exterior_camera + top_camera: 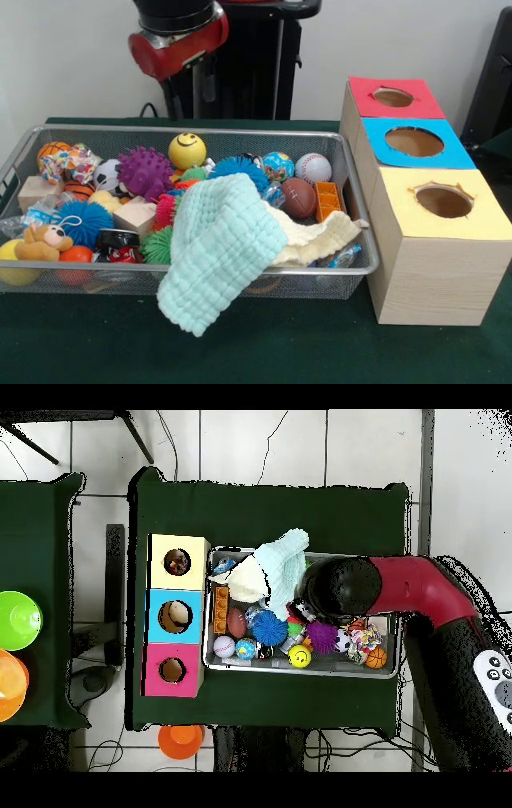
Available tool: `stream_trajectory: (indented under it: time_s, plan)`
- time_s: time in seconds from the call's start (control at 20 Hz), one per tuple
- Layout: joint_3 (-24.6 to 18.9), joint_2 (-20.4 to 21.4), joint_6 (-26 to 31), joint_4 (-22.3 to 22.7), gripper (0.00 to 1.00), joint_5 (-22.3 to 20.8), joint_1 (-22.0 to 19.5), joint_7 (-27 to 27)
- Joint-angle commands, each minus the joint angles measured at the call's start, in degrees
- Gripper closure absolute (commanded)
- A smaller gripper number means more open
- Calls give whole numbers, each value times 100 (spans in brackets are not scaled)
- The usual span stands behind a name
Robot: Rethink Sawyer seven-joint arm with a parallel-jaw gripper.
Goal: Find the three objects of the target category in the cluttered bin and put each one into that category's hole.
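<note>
Printed fabric bundle [70,164]: one item visible, white cloth with red, blue, yellow and green patches, lying in the upper left corner of the bin [356,210] in the front view, just beside an orange basketball toy [51,149] and a soccer ball [106,174]; the same bundle shows at the lower right of the bin in the overhead view [361,631]. The other two bundles: not seen in the bin, possibly buried in the clutter or under the cloths. Hole with yellow surround [444,201]: in the nearest wooden box, lower right of the front view, something mottled seen inside it; blue-surround hole [414,142] and red-surround hole [393,97] sit behind it. Covering items: a mint cloth [216,252] draped over the bin's near rim, a cream cloth [316,238] beside it. Other contents: purple spiky ball [145,171], yellow smiley ball [187,150], baseball [313,167], brown football [298,197]. Arm [400,584]: held above the bin's middle in the overhead view; the claw itself is hidden there, but it is open and empty. Step in hand, as judged: search, something already delivered. Next move likely calls for descending on the visible bundle, clear of the neighbouring balls.
</note>
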State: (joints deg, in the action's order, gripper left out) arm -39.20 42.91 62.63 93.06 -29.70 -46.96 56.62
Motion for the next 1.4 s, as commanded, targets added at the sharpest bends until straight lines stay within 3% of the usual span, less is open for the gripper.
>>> stream_trajectory:
  time_s: [0.05,0.4,0.7,1.1,1.4]
  plan:
    - [509,-99,718,-464,0,-816,-93,-817]
    - [327,-101,892,-653,0,-1079,-484,-1500]
    - [149,-390,724,-815,0,-1199,-948,-2015]
    - [78,-853,742,-1140,0,-1580,-1119,-2362]
    - [27,-1052,814,-1147,0,-1437,-1123,-2302]
